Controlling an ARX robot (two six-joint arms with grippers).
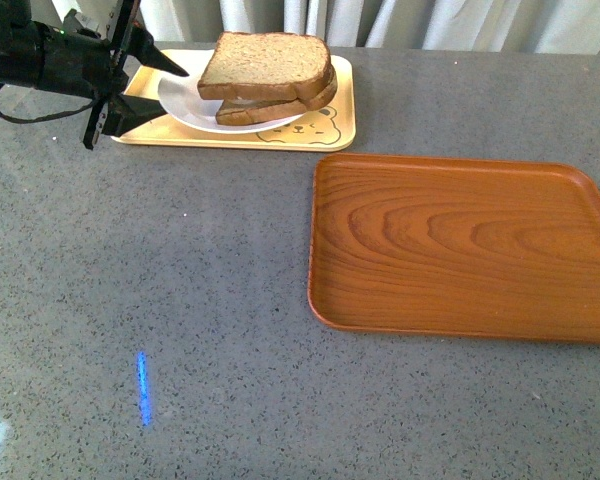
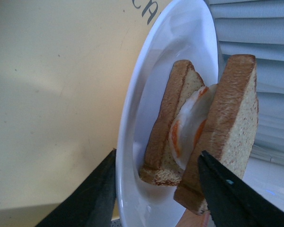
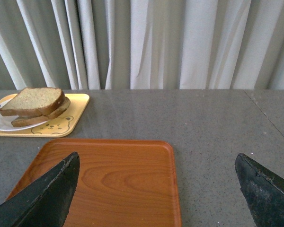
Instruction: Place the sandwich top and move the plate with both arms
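Wood-grain tray, sandwich top stacked on plate, left hand straddling rim

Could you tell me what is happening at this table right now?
The top slice already lies over the egg on the plate, which sits on the yellow tray. The left gripper is open, with its fingers either side of the plate's rim, not yet closed on it. The right gripper hangs open near the wood tray, touching nothing.
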